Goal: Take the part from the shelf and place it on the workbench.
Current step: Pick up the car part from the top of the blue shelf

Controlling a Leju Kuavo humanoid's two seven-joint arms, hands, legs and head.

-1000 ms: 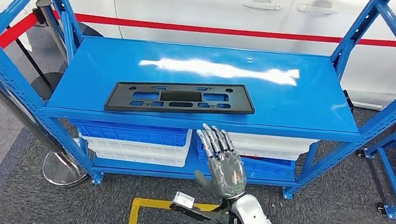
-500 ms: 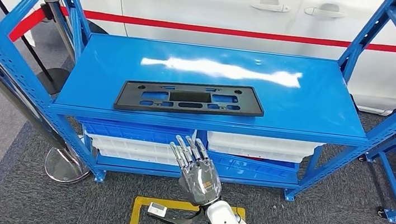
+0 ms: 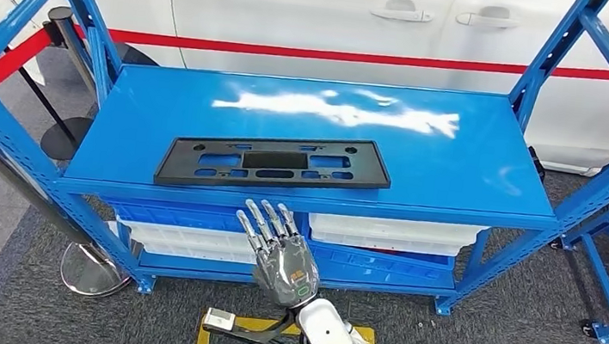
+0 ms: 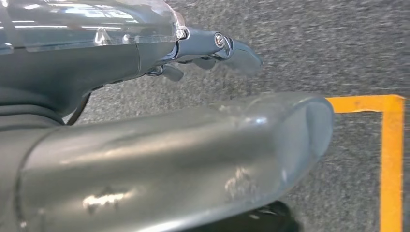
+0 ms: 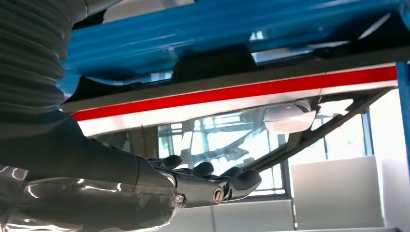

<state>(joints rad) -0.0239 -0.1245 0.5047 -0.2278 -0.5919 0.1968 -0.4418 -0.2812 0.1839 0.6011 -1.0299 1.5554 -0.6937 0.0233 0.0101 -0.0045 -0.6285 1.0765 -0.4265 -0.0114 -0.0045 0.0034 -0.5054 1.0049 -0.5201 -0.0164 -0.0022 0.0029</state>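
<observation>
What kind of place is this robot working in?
Probably a car factory or workshop: a blue steel shelf holds a black plastic part, stacked bins sit below, and a white car stands behind.

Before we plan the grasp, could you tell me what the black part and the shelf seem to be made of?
The black part looks like matte moulded plastic: flat, thin, with cut-out slots and no glare. The shelf looks like painted sheet metal: glossy blue, with a bright reflection streak on top.

one black part (image 3: pixel 274 162) lies on one blue shelf (image 3: pixel 458 163). under its top board, toward six o'clock, sit two white bins (image 3: pixel 381 229) and two blue bins (image 3: pixel 183 217). at twelve o'clock, one white car (image 3: pixel 320 5) shows two door handles (image 3: pixel 400 11). two robot hands: right hand (image 3: pixel 283 254), left hand (image 4: pixel 145 145).
</observation>
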